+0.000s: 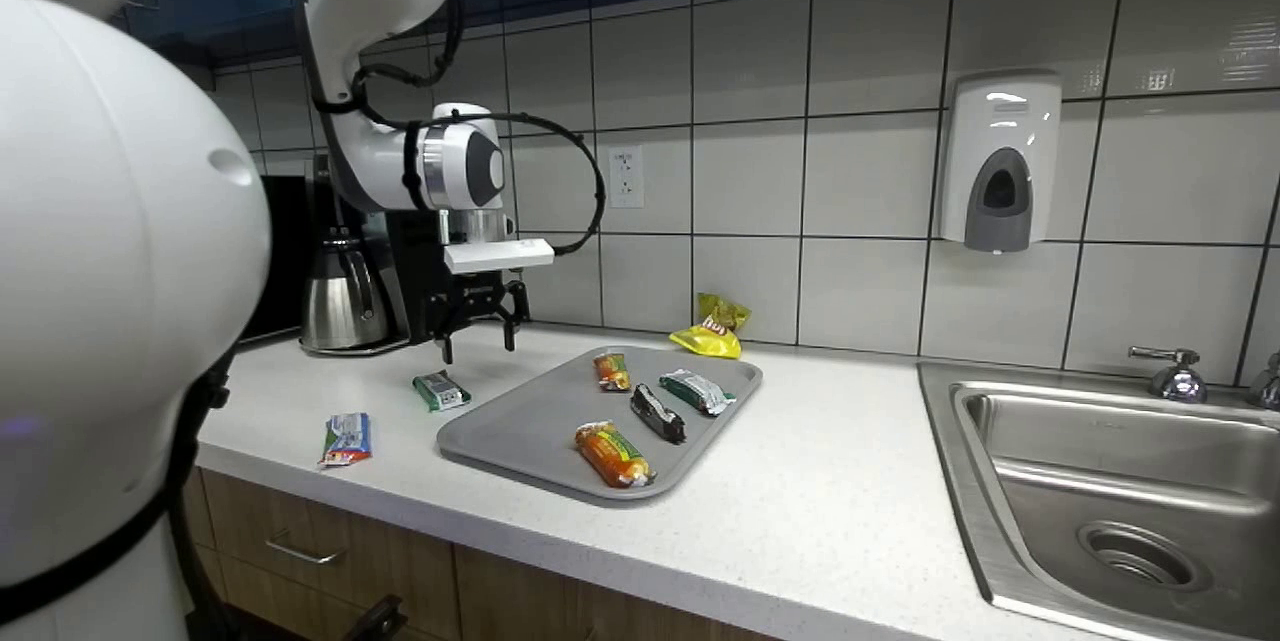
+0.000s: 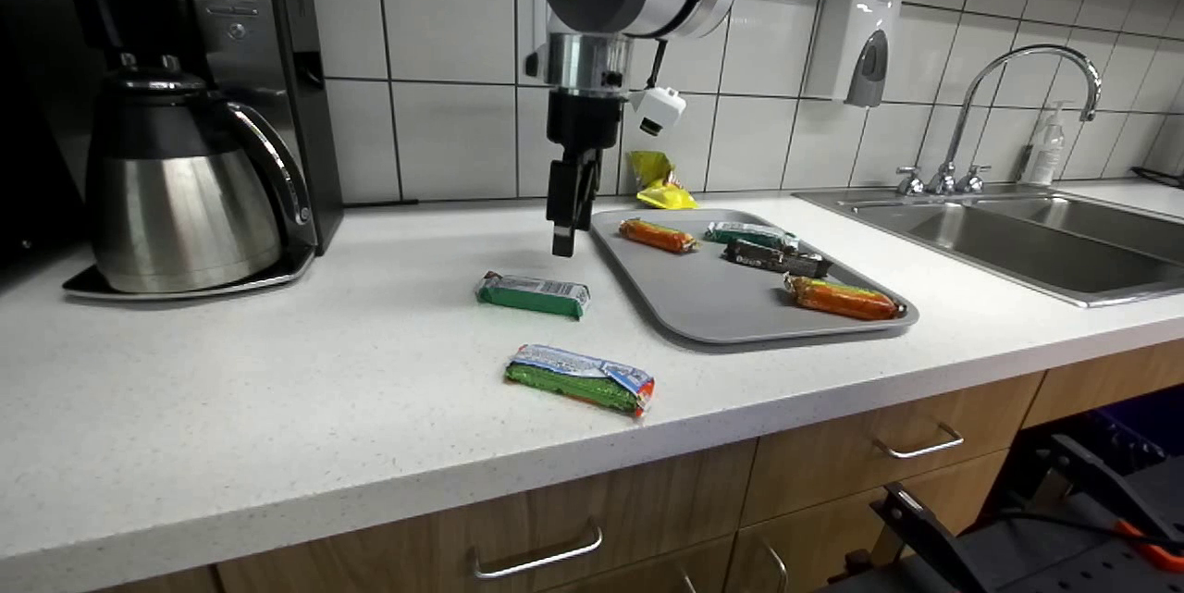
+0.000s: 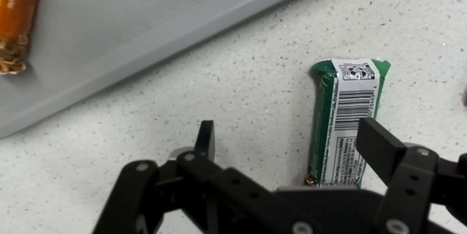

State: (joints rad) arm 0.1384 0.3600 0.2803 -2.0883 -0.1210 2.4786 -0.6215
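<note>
In the wrist view, one finger [image 3: 381, 146] of the gripper [image 3: 285, 128] covers a part of the green bar [image 3: 350, 110], and the body of the gripper hides the lower end of this bar. Its barcode is clear, but the print under it is too small to be read. An orange bar [image 3: 14, 18] is cut by the left border; at the right border a dark thing [image 3: 465, 97] shows only a narrow piece, and I cannot tell what it is. In an exterior view, the arm [image 1: 120, 271] fills the left side, and the sink [image 1: 978, 481] is cut on the right. In an exterior view, the coffee maker [image 2: 245, 29] loses its top, and there the fingers overlap, so their gap is hidden. The wrist view shows it: the fingers are spread wide. In both exterior views they hang above the counter [image 2: 305, 389], apart from the green bar, which lies flat beside the tray [image 1: 535, 411].

I count six bars. Four lie on the tray: two orange, one black bar [image 1: 657, 414] and one green-white bar [image 1: 697, 389]. Two lie on the counter: the green bar and the blue bar [image 2: 581, 378], nearer to the front edge. There are one yellow bag [image 1: 712, 336] behind the tray, its word only partly readable, one jug [image 2: 190, 195] and one dispenser [image 1: 1003, 121] on the wall [image 1: 870, 171].
</note>
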